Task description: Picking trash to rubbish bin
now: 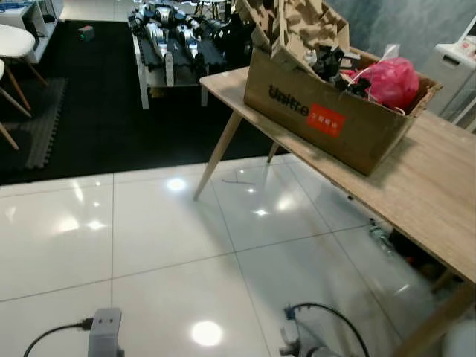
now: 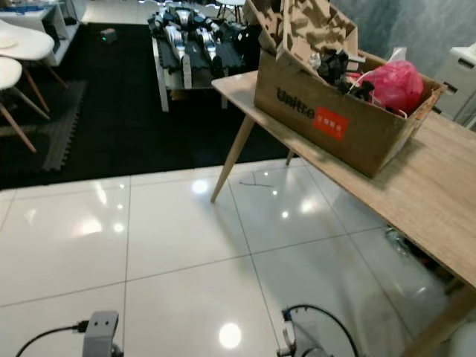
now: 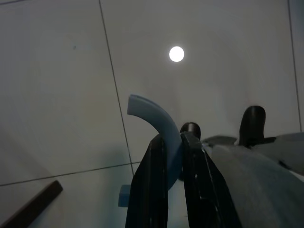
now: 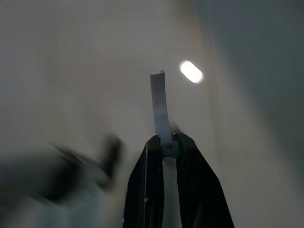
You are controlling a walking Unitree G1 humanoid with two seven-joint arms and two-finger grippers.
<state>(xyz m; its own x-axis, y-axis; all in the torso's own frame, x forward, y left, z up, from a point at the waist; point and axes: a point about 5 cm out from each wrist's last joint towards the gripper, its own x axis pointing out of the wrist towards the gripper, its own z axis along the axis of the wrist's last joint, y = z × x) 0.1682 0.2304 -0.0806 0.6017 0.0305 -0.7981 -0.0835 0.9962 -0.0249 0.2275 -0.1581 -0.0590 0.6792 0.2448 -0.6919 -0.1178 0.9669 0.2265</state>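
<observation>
Cardboard box [image 1: 327, 119] on wooden table [image 1: 416, 186] (rt side), L gripper [image 3: 172, 156] maybe pinching blue strip [image 3: 154, 118]

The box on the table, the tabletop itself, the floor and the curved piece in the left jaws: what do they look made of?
Box: brown corrugated cardboard, matte, with printed lettering and a red label. Table: light wood or wood-look laminate, with visible grain. Floor: glossy white tile, with grout lines and lamp reflections. Curved piece: probably pale blue plastic, smooth and matte, held in the left gripper.
</observation>
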